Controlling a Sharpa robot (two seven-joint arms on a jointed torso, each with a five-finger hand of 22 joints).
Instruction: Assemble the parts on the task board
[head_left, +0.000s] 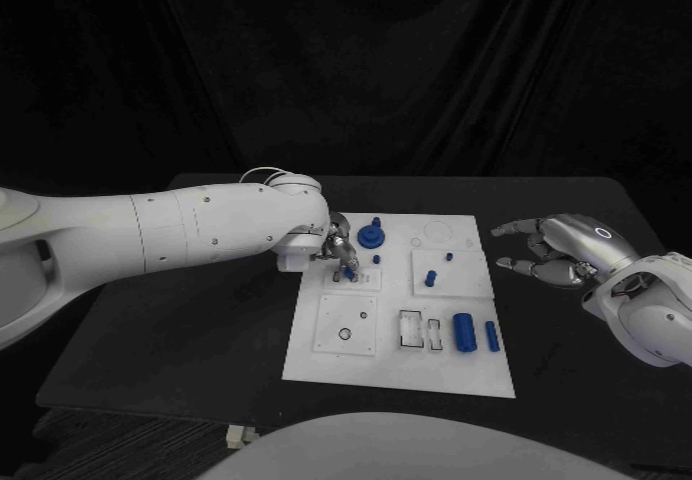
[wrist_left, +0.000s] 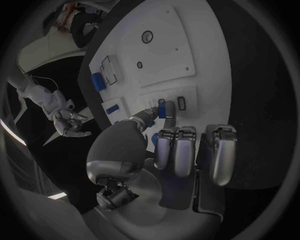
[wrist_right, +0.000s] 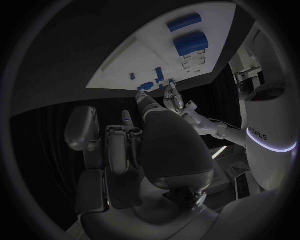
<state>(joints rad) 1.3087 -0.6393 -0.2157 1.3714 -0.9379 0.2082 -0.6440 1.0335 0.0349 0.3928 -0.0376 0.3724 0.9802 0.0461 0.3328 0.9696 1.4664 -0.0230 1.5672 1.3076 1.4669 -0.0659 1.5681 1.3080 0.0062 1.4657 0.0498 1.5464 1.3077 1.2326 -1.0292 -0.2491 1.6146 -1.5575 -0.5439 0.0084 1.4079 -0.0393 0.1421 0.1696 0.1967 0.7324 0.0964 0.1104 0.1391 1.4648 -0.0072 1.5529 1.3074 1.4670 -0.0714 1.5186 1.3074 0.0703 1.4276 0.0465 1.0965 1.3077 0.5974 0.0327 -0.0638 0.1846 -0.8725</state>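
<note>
The white task board (head_left: 325, 355) lies in the middle of the black table. My left hand (head_left: 333, 246) hovers over the board's far left part and pinches a small blue part (head_left: 349, 270) between thumb and a finger; the left wrist view shows this part (wrist_left: 162, 110) at the fingertips of the left hand (wrist_left: 172, 150), just above a small rectangular slot (wrist_left: 181, 103). My right hand (head_left: 555, 250) hangs beside the board's right edge, fingers apart and holding nothing. On the board stand a blue round knob (head_left: 374, 236) and small blue pegs (head_left: 449, 256).
A thick blue cylinder (head_left: 463, 332) and a thinner one (head_left: 492, 336) lie at the board's near right, next to two rectangular slots (head_left: 413, 328). A black ring (head_left: 345, 333) marks the near left plate. Bare table (head_left: 188, 330) surrounds the board.
</note>
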